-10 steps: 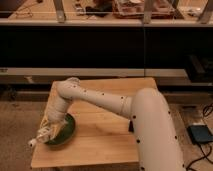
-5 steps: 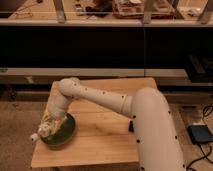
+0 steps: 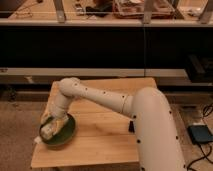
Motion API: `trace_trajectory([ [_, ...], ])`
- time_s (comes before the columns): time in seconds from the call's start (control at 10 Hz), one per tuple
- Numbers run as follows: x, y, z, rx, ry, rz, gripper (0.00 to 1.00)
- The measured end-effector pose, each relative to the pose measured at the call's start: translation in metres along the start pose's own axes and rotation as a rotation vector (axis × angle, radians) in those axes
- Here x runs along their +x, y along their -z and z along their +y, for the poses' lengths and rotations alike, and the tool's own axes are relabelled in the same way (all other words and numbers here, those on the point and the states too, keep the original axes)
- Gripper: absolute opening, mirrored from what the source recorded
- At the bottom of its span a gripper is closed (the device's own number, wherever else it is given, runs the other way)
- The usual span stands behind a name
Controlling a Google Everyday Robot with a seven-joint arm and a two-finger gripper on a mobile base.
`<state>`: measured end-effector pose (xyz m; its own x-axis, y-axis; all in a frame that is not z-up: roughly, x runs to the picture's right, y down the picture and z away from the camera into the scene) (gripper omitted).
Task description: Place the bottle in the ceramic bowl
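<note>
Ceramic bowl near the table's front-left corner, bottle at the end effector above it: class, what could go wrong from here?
1. The ceramic bowl sits close to the wooden table's front-left edge; a downward push from the end effector might tip or slide it off.
2. The bottle lies tilted over the bowl's left side, so it may roll over the rim.

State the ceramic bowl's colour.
Green, in the camera view: the ceramic bowl under the gripper.

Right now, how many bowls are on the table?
1: the green ceramic bowl sits at the wooden table's front-left corner, under the gripper and the bottle. None hidden that I can see.
</note>
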<state>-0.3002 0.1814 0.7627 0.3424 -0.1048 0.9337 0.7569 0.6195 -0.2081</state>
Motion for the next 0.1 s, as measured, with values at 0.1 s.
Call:
trace_trajectory([
  [0.1, 0.0000, 0.0000, 0.0000, 0.000, 0.000, 0.000, 0.80],
])
